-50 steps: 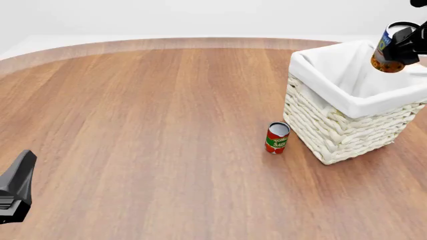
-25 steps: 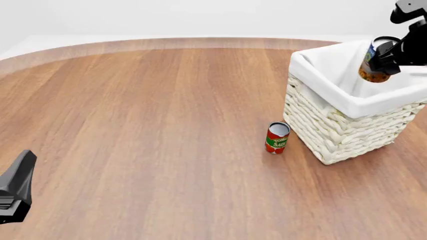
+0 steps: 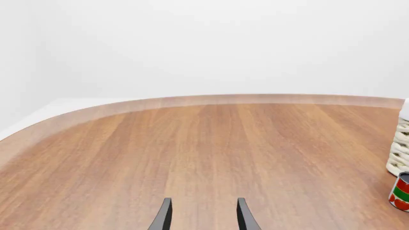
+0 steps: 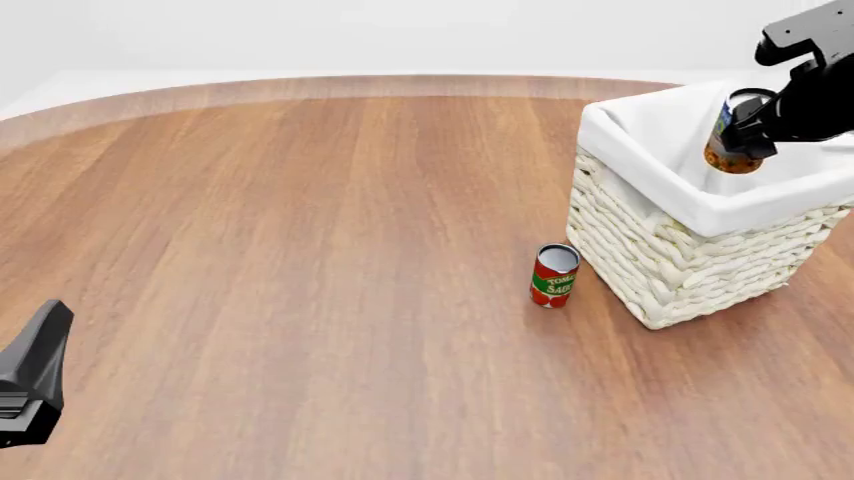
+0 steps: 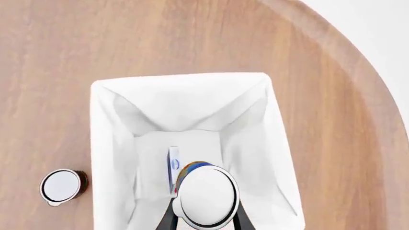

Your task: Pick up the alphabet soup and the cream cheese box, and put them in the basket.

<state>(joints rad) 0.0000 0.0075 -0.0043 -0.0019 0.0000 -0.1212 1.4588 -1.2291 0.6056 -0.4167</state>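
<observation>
The alphabet soup (image 4: 729, 152), a can with a blue and orange label, hangs tilted over the open basket (image 4: 667, 260), with my right gripper (image 4: 747, 118) shut on it. In the right wrist view the can's silver top (image 5: 206, 196) sits between the fingers (image 5: 164, 221), above the white lining (image 5: 115, 143). The cream cheese box (image 5: 173, 168) stands on edge on the basket's floor, beside the can. My left gripper (image 3: 203, 207) is open with nothing in it, low over the table's near left part (image 4: 30, 385).
A small red and green tomato can (image 4: 554, 275) stands upright on the wood just left of the basket, seen also in the right wrist view (image 5: 62, 186) and the left wrist view (image 3: 401, 191). The table's curved far edge (image 4: 400, 85) runs behind.
My right gripper has carried the soup can left and downward, from beyond the basket's far right rim to over its inside. The left arm has stayed still.
</observation>
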